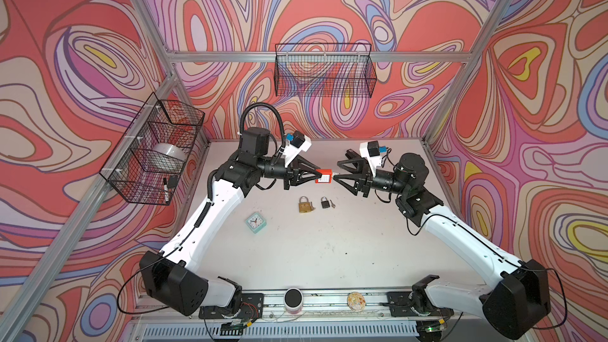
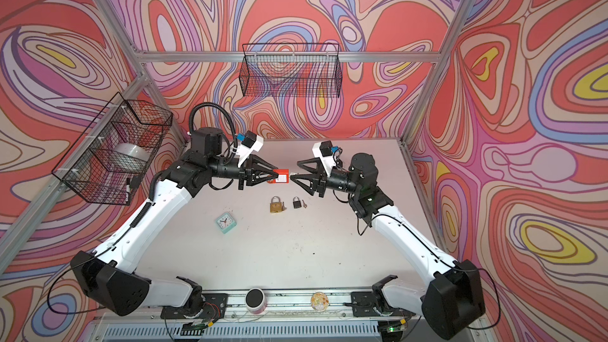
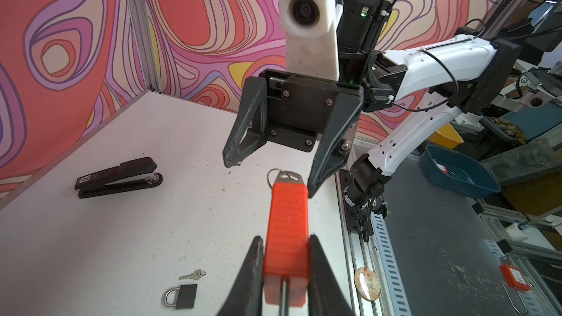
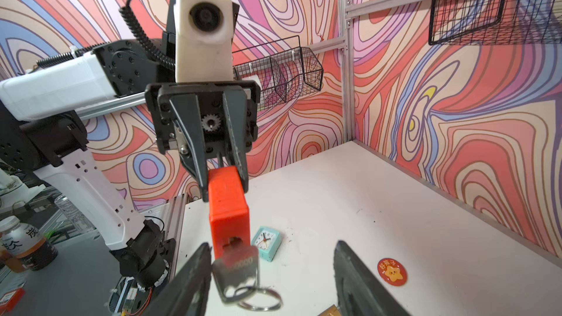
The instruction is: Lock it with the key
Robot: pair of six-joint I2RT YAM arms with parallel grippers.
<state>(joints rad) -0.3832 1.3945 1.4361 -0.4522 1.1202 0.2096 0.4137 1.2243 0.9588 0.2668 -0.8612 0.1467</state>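
Note:
My left gripper (image 1: 317,176) (image 3: 286,238) is shut on the body of a red padlock (image 1: 324,176) (image 2: 282,176) (image 3: 287,232), which it holds level above the table. A silver key (image 4: 237,265) with a split ring sits in the keyhole at the padlock's (image 4: 228,208) free end; its head (image 3: 287,175) also shows in the left wrist view. My right gripper (image 1: 338,170) (image 2: 294,170) (image 4: 272,244) faces the left one with its jaws wide apart, open around the key. One finger (image 4: 194,269) is right beside the key head, and the other is well clear.
On the white table (image 1: 329,251) below lie a brass padlock (image 1: 305,204), a small black padlock (image 1: 325,202) with a small key (image 1: 333,204), and a teal clock (image 1: 256,222). A black stapler (image 3: 118,177) lies at the back. Wire baskets (image 1: 324,70) hang on the walls.

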